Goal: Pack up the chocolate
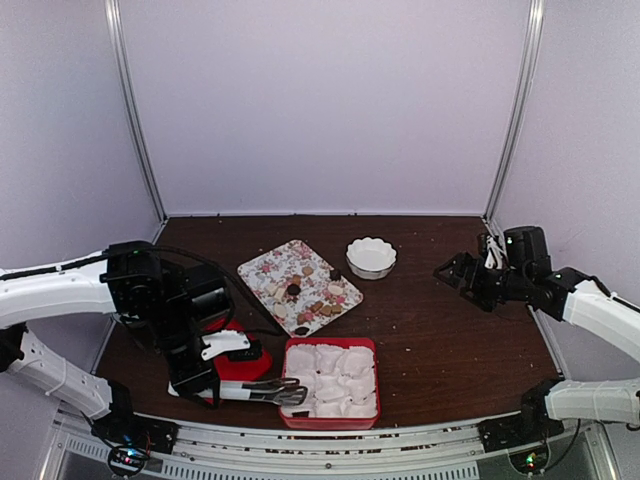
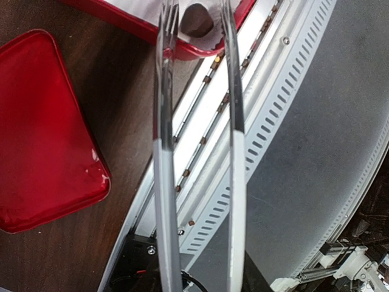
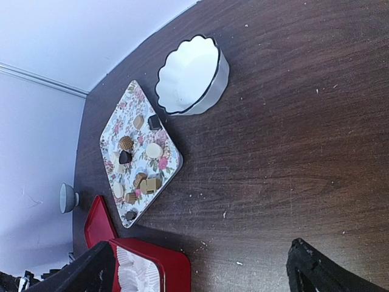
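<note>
Several small chocolates (image 1: 315, 300), dark, tan and pale, lie on the flowered tray (image 1: 262, 268), also in the right wrist view (image 3: 146, 182). My left gripper (image 1: 205, 385) is shut on metal tongs (image 1: 275, 390). The tong tips (image 2: 167, 21) reach over the near-left corner of the red box (image 1: 330, 342) of white paper cups. One dark brown chocolate (image 2: 197, 21) sits between the tips on a white cup, with a small gap on each side. My right gripper (image 1: 462, 275) is open and empty, above the table at the right (image 3: 200, 274).
The red lid (image 1: 240, 365) lies left of the box, also in the left wrist view (image 2: 42, 134). An empty white scalloped bowl (image 1: 371, 257) stands right of the tray. The table's metal front rail (image 2: 255, 121) runs under the tongs. Walls enclose the back and sides.
</note>
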Controlling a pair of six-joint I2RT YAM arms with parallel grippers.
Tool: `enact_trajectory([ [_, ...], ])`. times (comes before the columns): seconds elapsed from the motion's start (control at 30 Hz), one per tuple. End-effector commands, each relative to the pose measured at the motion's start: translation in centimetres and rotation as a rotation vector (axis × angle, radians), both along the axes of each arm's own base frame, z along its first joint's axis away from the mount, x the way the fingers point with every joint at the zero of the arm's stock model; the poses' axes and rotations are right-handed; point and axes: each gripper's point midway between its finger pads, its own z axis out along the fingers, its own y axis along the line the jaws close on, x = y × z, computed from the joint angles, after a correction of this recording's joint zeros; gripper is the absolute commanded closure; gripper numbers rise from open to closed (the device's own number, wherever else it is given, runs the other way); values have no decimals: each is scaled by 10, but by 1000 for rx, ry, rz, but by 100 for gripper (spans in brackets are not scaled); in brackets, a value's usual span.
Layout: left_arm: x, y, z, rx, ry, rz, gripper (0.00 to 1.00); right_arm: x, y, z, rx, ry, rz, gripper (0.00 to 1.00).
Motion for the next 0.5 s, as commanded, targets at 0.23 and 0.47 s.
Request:
enact_trajectory([
  [0.23,109,-18,45,-108,-253,293,67,14,2,18,9,-51,-3,0],
  [0.47,192,-5,58,-4,-427,443,65,19,1,20,10,-52,-20,0],
])
